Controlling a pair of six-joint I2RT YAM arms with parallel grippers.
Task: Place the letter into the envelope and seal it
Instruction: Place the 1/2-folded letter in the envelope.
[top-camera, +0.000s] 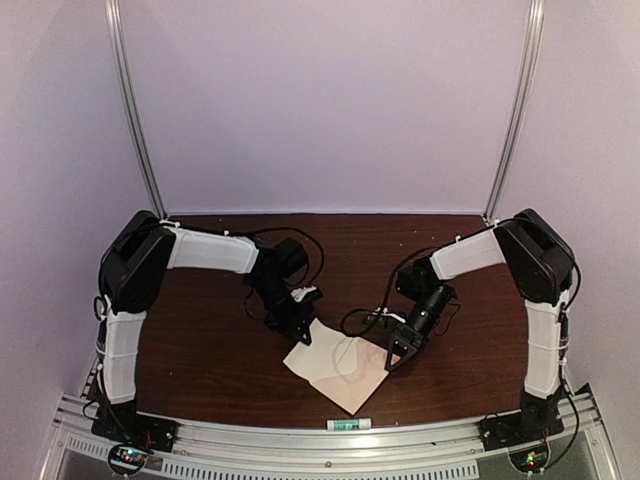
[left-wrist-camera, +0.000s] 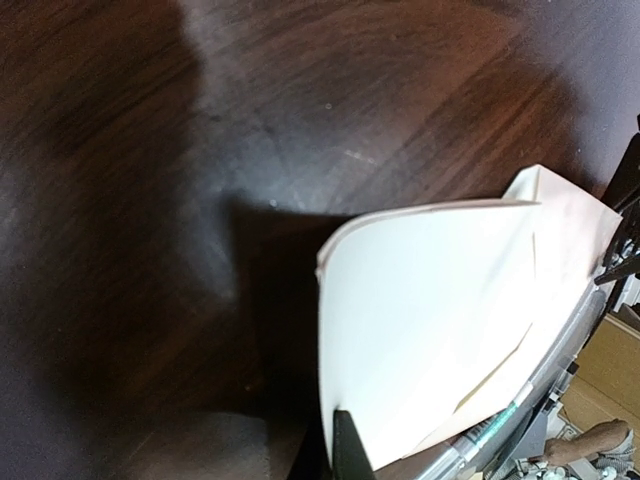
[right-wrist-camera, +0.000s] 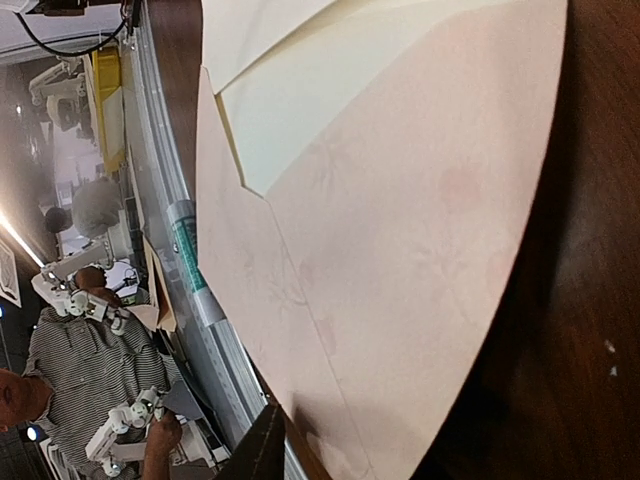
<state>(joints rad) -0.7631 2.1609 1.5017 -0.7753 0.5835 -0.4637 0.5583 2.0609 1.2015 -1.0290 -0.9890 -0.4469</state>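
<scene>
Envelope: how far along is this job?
Done: the letter overlaps the envelope. In hand: left gripper is shut at the papers' far left corner; right gripper sits at their right side. Left: part of the letter shows uncovered, so tucking it in and sealing seem to remain.

White arm links (top-camera: 210, 252), black joints (top-camera: 135, 265), black cables (top-camera: 312, 250)

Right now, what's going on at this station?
The left gripper is shut on a corner of the cream letter, holding that edge up off the table. The pinkish envelope lies flat near the front edge, and the letter's edge lies on its open flap. The right gripper sits at the envelope's right edge, but its grip is unclear. The envelope is not sealed.
</scene>
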